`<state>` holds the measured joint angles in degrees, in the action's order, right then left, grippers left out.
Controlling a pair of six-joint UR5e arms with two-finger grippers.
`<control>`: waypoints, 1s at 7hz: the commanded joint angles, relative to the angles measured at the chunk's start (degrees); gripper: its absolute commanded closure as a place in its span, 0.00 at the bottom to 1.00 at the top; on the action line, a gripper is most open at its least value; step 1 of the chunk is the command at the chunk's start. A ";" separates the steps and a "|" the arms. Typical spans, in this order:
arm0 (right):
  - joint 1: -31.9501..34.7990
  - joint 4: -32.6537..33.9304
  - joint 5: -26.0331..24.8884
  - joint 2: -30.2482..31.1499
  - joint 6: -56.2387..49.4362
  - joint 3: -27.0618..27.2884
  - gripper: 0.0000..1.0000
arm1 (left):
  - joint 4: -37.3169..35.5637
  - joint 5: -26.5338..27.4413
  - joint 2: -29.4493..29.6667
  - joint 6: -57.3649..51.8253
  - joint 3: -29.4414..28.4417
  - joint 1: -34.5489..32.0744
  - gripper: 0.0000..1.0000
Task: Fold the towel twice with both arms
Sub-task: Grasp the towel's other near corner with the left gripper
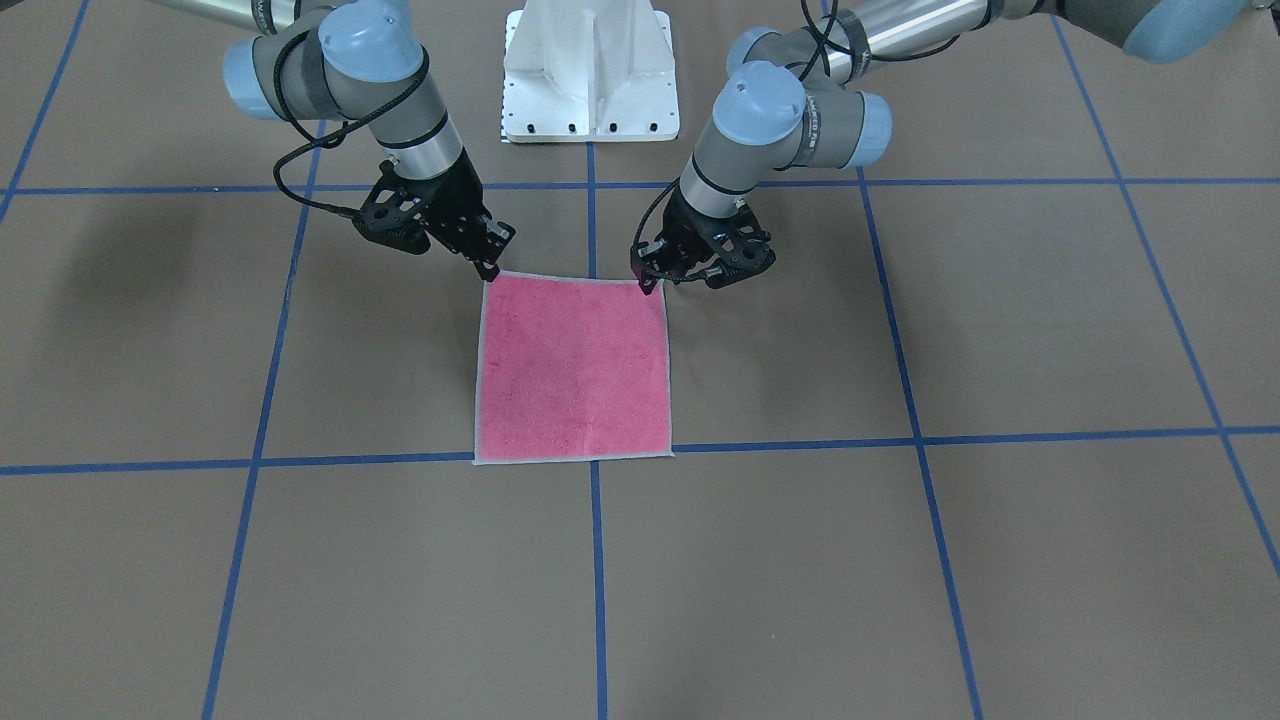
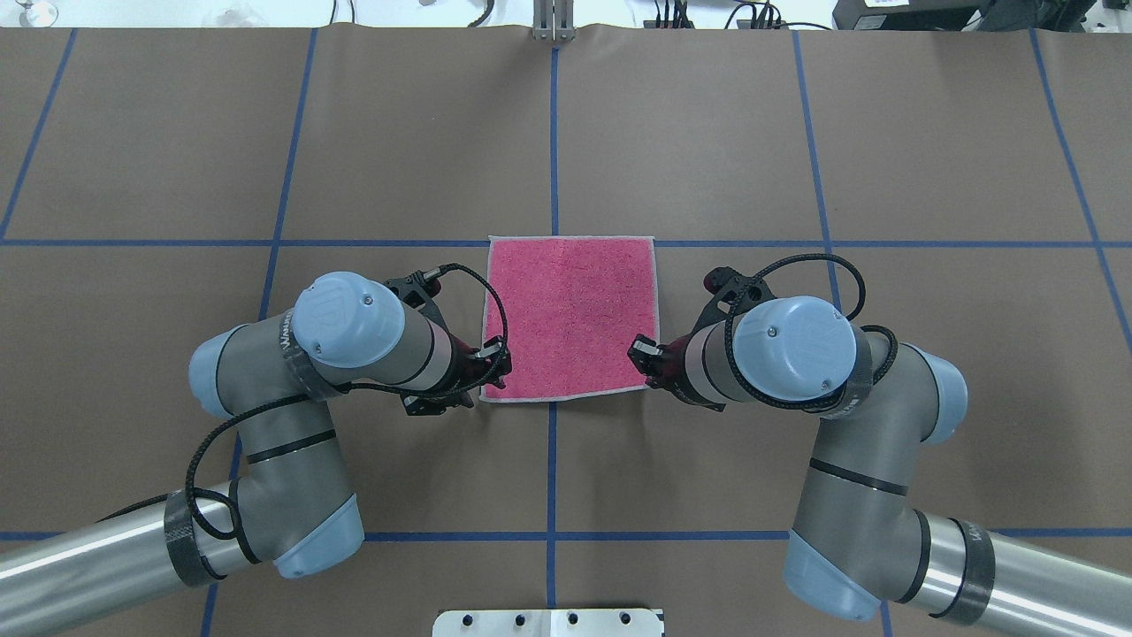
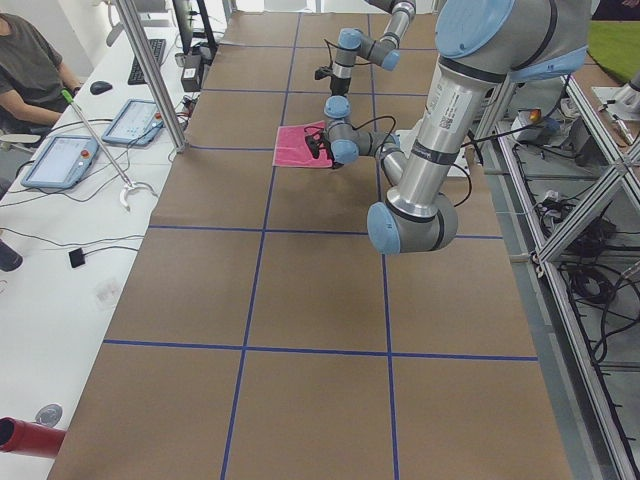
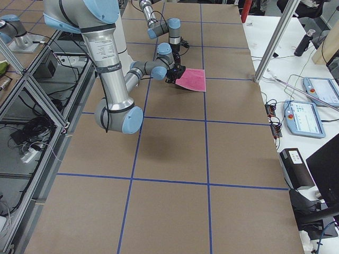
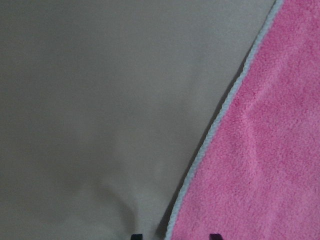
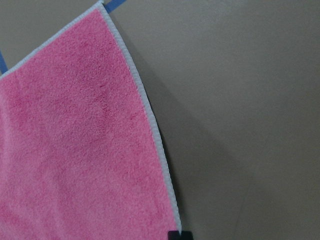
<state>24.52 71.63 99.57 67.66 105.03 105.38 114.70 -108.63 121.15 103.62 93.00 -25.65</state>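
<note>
Towel [image 2: 570, 317]: small square, pink terry face up, light grey hem all round. It lies unfolded at mid-width on the desk [image 2: 796, 133], its robot-side right corner raised, with its far edge along a blue tape line [image 2: 884, 243].

Left arm [image 2: 265, 442]: silver-grey tubes, light blue joint caps, wrist bent down. The left claw [image 1: 648, 287] is at the towel's robot-side left corner, tips apart with the hem between them.

Right arm [image 2: 849, 478]: mirrored pose. The right claw [image 1: 489, 270] is at the robot-side right corner, tips drawn together on the hem.
</note>
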 commanded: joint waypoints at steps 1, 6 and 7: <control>0.00 0.00 0.01 0.02 0.00 0.00 1.00 | 0.00 0.00 0.05 0.00 -0.01 0.16 0.53; 0.00 0.00 0.01 0.02 0.00 0.00 1.00 | 0.00 0.00 0.05 0.09 -0.01 0.52 0.78; 0.00 0.00 0.01 0.02 -0.09 0.00 1.00 | 0.00 0.00 -0.03 0.09 0.08 0.52 0.91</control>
<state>24.52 71.63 99.58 67.66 105.01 105.38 114.70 -108.63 121.17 103.70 93.00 -25.14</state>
